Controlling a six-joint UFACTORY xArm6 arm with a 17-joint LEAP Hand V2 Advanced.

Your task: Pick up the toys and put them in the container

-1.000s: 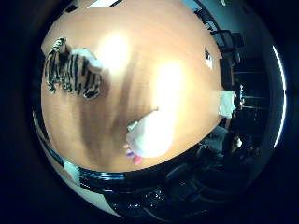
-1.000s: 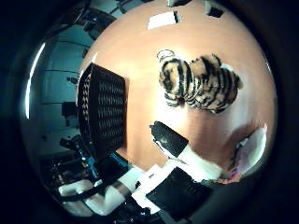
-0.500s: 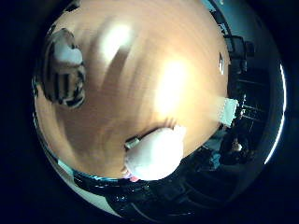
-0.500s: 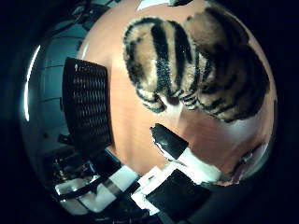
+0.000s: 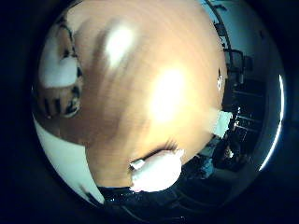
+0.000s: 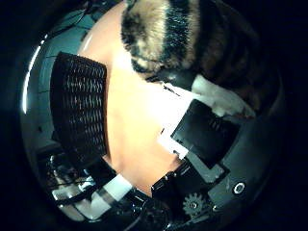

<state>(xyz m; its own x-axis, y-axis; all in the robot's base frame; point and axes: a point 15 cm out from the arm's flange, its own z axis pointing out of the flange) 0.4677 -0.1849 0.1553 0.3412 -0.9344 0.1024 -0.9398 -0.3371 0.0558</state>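
Observation:
A striped plush tiger (image 6: 192, 38) lies on the wooden table (image 5: 154, 93) and fills much of the thumb side view, so it is close under my palm. My right hand (image 6: 207, 130) hangs just above it, and the black and white thumb reaches in with its tip against the fur. In the little finger side view the tiger's white and striped part (image 5: 58, 79) shows at the rim, while a white plush toy lies apart from it on bare wood. The black mesh container (image 6: 79, 110) stands on the table beside the toy, a short way off.
A small white sheet (image 5: 222, 122) lies at the table's far edge. Beyond that edge are dark chairs (image 5: 233, 70) and room clutter. Bare wood stretches between the tiger and the container.
The hand has come down closer over the tiger, which now looks much larger. The thumb has swung in across the view and onto the toy.

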